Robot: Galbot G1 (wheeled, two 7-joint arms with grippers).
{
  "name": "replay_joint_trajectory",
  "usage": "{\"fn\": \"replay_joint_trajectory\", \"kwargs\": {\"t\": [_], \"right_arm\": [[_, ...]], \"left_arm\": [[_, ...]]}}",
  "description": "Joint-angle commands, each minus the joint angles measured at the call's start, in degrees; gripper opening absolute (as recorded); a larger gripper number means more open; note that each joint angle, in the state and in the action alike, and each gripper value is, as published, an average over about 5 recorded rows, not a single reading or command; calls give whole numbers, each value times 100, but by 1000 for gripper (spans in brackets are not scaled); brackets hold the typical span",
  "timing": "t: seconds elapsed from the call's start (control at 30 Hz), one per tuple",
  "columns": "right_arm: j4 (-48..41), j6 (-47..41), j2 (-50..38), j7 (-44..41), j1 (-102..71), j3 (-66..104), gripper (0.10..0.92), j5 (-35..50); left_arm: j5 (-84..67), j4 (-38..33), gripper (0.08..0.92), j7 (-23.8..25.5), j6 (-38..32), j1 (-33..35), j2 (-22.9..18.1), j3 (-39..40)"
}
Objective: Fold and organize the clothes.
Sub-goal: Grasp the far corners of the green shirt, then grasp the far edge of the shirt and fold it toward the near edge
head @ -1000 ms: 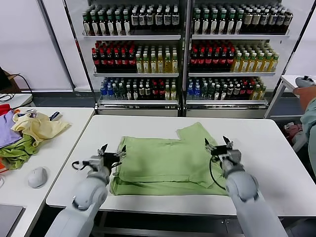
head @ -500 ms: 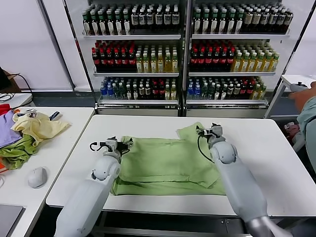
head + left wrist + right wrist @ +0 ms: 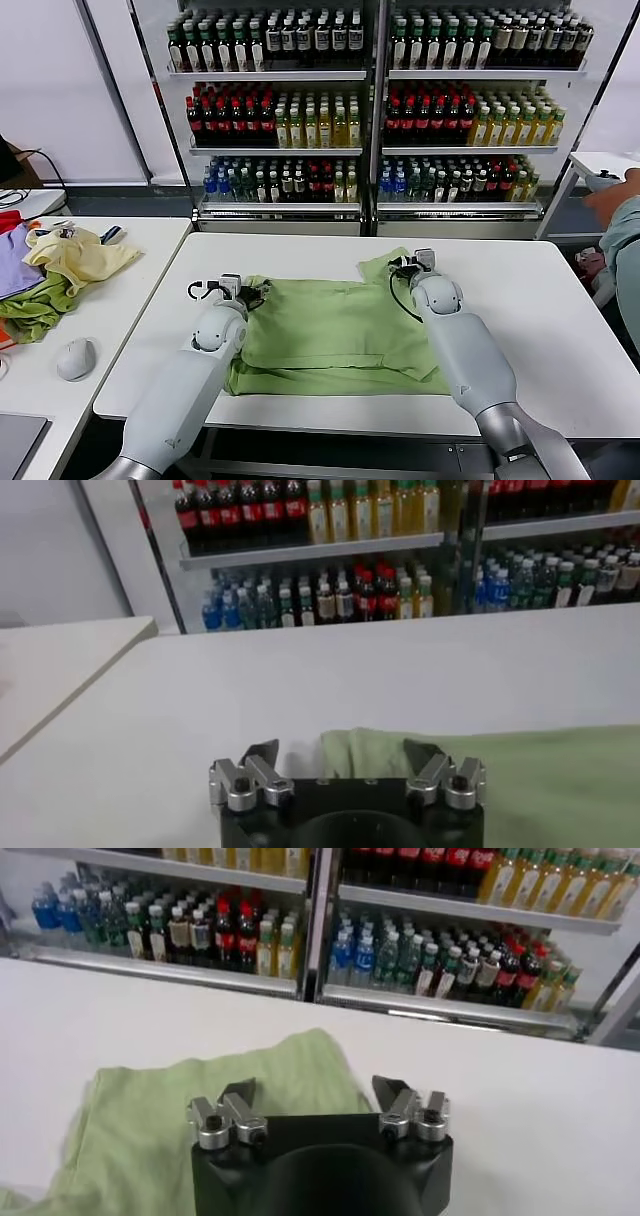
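The light sage-green shirt point(image 3: 335, 330) lies partly folded on the white table point(image 3: 530, 330), with one sleeve flap point(image 3: 385, 268) sticking out at the far right. My left gripper point(image 3: 245, 291) is open and low over the shirt's far left corner, which shows in the left wrist view point(image 3: 365, 752) between its fingers. My right gripper point(image 3: 405, 264) is open and low over the far right sleeve flap; the right wrist view shows the green cloth point(image 3: 200, 1108) under and beside the open gripper point(image 3: 312, 1093).
A side table point(image 3: 60, 330) at the left holds a pile of pale yellow point(image 3: 80, 256), darker green point(image 3: 38, 305) and purple garments and a grey mouse point(image 3: 76, 358). Shelves of bottles point(image 3: 370, 110) stand behind. A person's arm point(image 3: 620, 215) shows at the right edge.
Both grippers have moved away from me, from about the middle of the shirt's sides to its far edge, and lowered toward the far corners. The shirt has not moved.
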Motion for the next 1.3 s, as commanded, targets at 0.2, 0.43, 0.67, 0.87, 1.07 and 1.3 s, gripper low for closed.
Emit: {"fn": "replay_joint_trajectory", "kwargs": {"t": [0.2, 0.43, 0.67, 0.87, 1.07, 1.3], "right_arm": [[-275, -137, 52, -68, 75, -53, 452, 199], [321, -119, -87, -114, -228, -75, 236, 296], [1542, -78, -370, -82, -742, 45, 116, 571], [2754, -132, -707, -14, -1312, 267, 116, 873], [3894, -237, -1019, 17, -2036, 584, 116, 1054], [4935, -344, -1271, 13, -2863, 1011, 116, 1106]], "left_arm": [[-341, 92, 533, 102, 30, -6, 38, 54], [-540, -89, 334, 181, -160, 92, 96, 19], [-643, -804, 139, 186, -647, 471, 300, -93], [-919, -1638, 90, 206, -821, 962, 508, -310], [-1116, -2549, 90, 286, -793, 1566, 769, -546], [-1154, -3204, 90, 411, -671, 2302, 1026, -783]]}}
